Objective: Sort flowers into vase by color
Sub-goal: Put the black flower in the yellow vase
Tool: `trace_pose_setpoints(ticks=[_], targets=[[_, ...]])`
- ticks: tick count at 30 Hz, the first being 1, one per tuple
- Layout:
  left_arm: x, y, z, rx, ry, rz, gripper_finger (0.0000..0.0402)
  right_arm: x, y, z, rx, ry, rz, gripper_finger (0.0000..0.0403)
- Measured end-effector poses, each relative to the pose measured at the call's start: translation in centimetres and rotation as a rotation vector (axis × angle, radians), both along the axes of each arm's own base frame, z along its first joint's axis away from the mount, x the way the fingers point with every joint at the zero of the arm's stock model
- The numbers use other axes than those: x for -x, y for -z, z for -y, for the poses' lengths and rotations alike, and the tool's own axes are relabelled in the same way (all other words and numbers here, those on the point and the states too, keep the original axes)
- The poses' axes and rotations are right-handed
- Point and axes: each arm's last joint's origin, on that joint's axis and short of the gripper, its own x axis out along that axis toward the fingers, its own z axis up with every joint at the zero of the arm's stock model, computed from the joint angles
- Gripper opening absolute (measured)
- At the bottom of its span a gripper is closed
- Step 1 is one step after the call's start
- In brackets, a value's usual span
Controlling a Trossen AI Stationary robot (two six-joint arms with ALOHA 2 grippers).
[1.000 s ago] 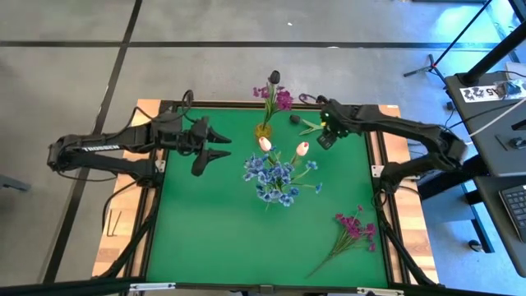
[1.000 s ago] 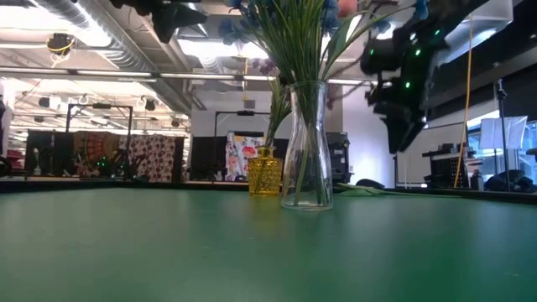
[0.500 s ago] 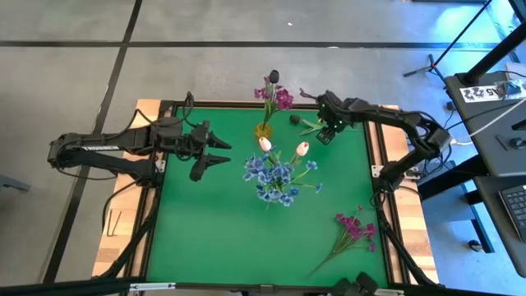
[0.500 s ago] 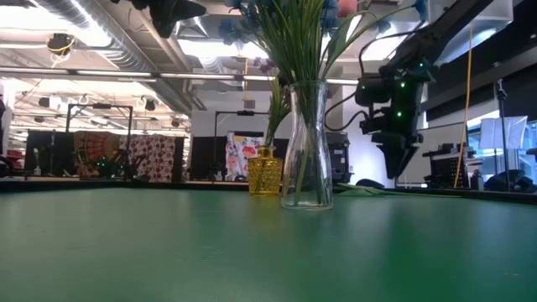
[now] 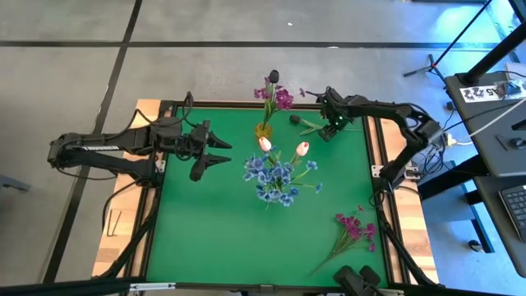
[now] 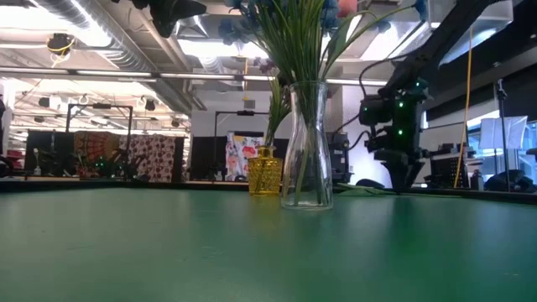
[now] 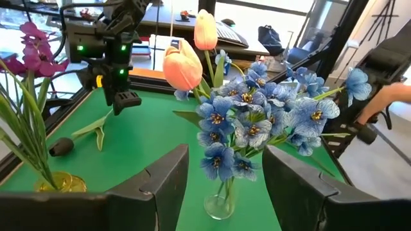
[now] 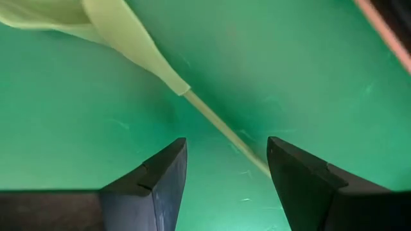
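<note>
A dark tulip (image 5: 301,122) lies flat on the mat near the far edge, its bud (image 7: 61,147) toward the yellow vase. My right gripper (image 5: 332,129) is open, pointing down just above the tulip's stem (image 8: 221,128), with a finger on either side and not touching it. The yellow vase (image 5: 263,130) holds a magenta spray (image 5: 283,99) and a dark tulip. The clear vase (image 6: 305,147) holds blue sprays (image 5: 275,177) and two white-pink tulips (image 7: 183,63). Another magenta spray (image 5: 353,228) lies on the mat at the near right. My left gripper (image 5: 215,151) hovers open, left of the clear vase.
The two vases stand close together mid-table toward the far edge. The table's far rail (image 5: 362,107) runs just behind my right gripper. The wide green mat (image 5: 205,230) lies bare at the near left. A person's hand (image 7: 385,102) shows beyond the table's right side.
My right gripper has come down toward the table and shifted slightly toward the far right, settling low over the lying dark tulip's stem, with its arm folding back. Its fingers stay open. The flowers and vases have not moved.
</note>
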Motion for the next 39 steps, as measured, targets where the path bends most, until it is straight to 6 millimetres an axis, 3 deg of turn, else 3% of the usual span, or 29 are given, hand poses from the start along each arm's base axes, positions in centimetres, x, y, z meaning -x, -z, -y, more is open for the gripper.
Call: trace_pose_setpoints(ticks=[7, 11, 18, 20, 23, 29, 39], targets=[[0.0, 0.0, 0.0, 0.010, -0.002, 0.000, 0.0194, -0.3, 1.0, 0.2, -0.024, 0.000, -0.023, 0.0196], [0.0, 0.0, 0.0, 0.010, -0.002, 0.000, 0.0194, -0.2, 0.9, -0.1, -0.070, 0.008, -0.001, 0.0145], [0.0, 0.0, 0.0, 0.010, -0.002, -0.001, 0.0194, 0.1, 0.9, -0.7, -0.163, 0.022, 0.008, 0.0023], [0.0, 0.0, 0.0, 0.010, -0.002, -0.001, 0.0194, 0.2, 0.8, -0.9, -0.178, 0.037, 0.021, 0.0008], [0.0, 0.0, 0.0, 0.010, -0.001, -0.001, 0.0194, 0.3, 0.2, -1.2, -0.202, 0.076, 0.054, 0.0018], [0.0, 0.0, 0.0, 0.010, -0.001, -0.001, 0.0194, 0.9, -3.1, -2.2, -0.186, 0.139, 0.185, 0.0005], [0.0, 0.0, 0.0, 0.011, -0.001, -0.001, 0.0194, 3.4, -11.8, -5.7, 0.003, 0.127, 0.568, 0.0004]])
